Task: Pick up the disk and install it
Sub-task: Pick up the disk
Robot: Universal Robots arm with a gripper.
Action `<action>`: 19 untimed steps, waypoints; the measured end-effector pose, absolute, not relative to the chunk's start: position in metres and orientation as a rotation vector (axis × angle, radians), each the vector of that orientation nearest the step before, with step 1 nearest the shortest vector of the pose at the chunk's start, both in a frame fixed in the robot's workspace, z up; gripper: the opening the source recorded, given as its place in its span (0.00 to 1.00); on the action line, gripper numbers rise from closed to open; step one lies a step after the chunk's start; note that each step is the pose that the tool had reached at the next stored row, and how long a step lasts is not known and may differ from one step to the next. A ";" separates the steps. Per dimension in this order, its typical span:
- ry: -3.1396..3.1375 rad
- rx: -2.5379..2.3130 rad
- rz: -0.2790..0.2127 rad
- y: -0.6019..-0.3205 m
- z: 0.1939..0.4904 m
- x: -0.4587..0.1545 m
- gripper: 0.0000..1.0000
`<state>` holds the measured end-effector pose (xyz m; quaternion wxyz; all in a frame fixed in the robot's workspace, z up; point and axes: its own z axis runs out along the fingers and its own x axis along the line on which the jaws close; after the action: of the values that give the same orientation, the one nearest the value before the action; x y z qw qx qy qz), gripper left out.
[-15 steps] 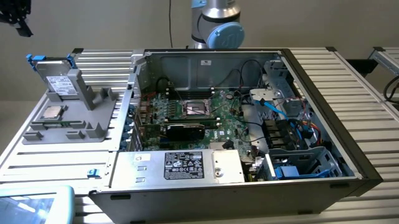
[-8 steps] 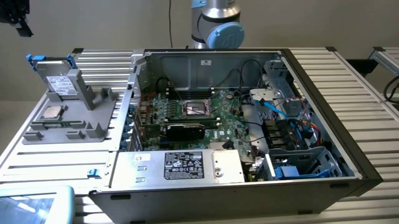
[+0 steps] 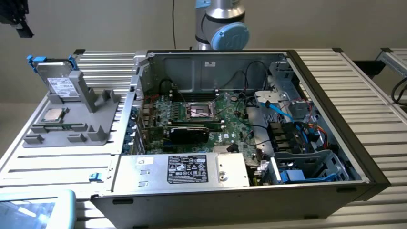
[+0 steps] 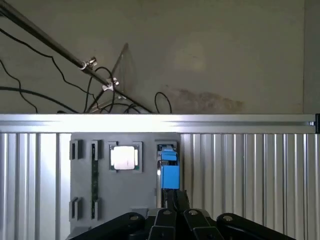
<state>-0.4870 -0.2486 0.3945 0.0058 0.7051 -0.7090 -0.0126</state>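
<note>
Closed down to almost no gap, the gripper [image 4: 176, 196] has its two black fingers [image 4: 170, 200] side by side with nothing held between them. In the wrist view their tips point at the grey fixture [image 4: 125, 195], and they line up with the one slot of that fixture that holds the disk [image 4: 169, 175]. The disk shows there edge-on as a narrow strip of bright blue carrier just past the fingertips. Whether the tips touch it cannot be told from that view.

In the exterior view the disk [image 3: 62, 85] stands on edge in the fixture [image 3: 95, 102], at the end of the fixture farthest from the camera. It leans back a little, and its white printed label faces the fixture's other slots. The blue carrier frames its upper corners, and nothing grips it.

The CPU chip [image 3: 53, 114] lies flat in a square pocket of the same fixture, on the near side of the disk. In the wrist view the chip [image 4: 123, 158] sits one slot over from the disk.

The fixture rests on a slatted metal table [image 3: 57, 162]. An open computer case [image 3: 222, 64] lies just beside the fixture, on the exterior view's right of it, with its motherboard and cables exposed. The robot arm [image 3: 219, 28] rises behind the case, with its gripper well above the fixture.
</note>
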 end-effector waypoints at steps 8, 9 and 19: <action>-2.216 2.212 -0.042 -0.248 0.394 -0.487 0.11; -2.216 2.212 -0.042 -0.249 0.394 -0.487 0.11; -2.222 2.219 -0.058 -0.249 0.392 -0.487 0.11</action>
<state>-0.4870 -0.2485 0.3920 0.0003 0.7066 -0.7074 -0.0185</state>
